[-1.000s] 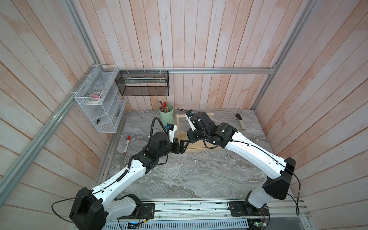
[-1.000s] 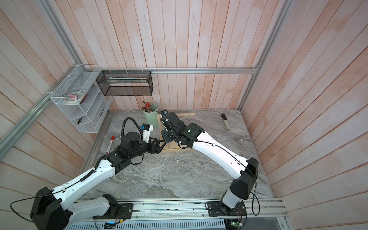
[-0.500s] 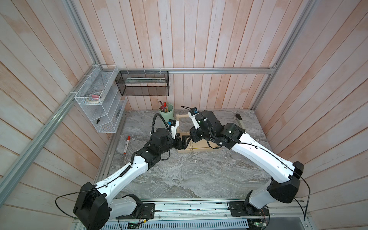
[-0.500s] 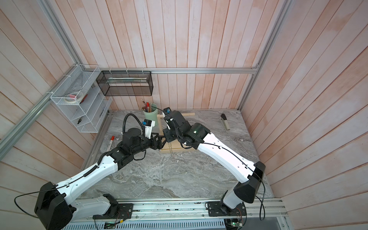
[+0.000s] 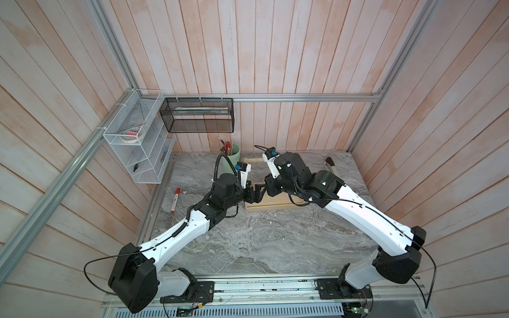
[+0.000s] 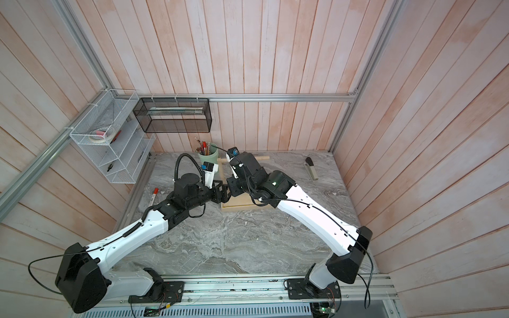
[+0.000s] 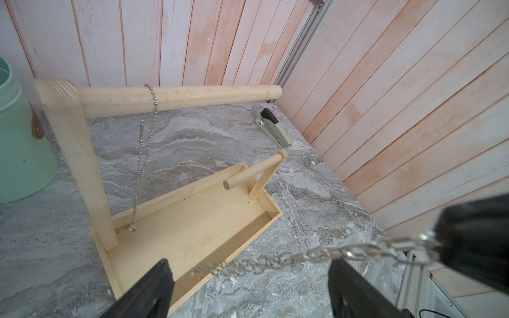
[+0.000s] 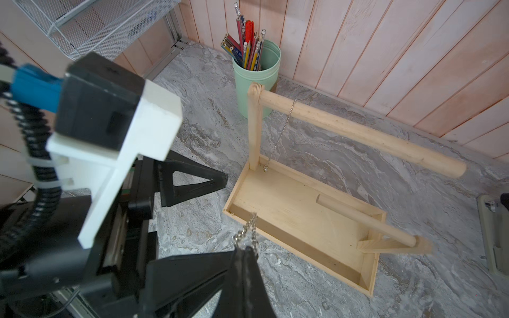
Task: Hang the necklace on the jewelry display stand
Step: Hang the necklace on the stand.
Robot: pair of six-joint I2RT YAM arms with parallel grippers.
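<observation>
The necklace (image 7: 303, 254), one silvery link chain, is pinched at one end in the closed right gripper (image 8: 246, 252) and held in the air just off the jewelry display stand (image 7: 192, 228), at the end of its tray that carries the tall post. From there it stretches across the gap between the two spread fingers (image 7: 162, 275) of the left gripper (image 7: 249, 265), which stands open and grips nothing. The stand has two posts and two round bars. A second chain (image 7: 141, 154), of small balls, drapes over the high bar (image 7: 209, 96) with its low end in the tray, while the low bar (image 7: 253, 172) is bare. Behind the stand is one green pen cup (image 8: 256, 88), and beyond its short-post end one stapler (image 7: 274, 128) lies on the surface (image 5: 261, 242).
</observation>
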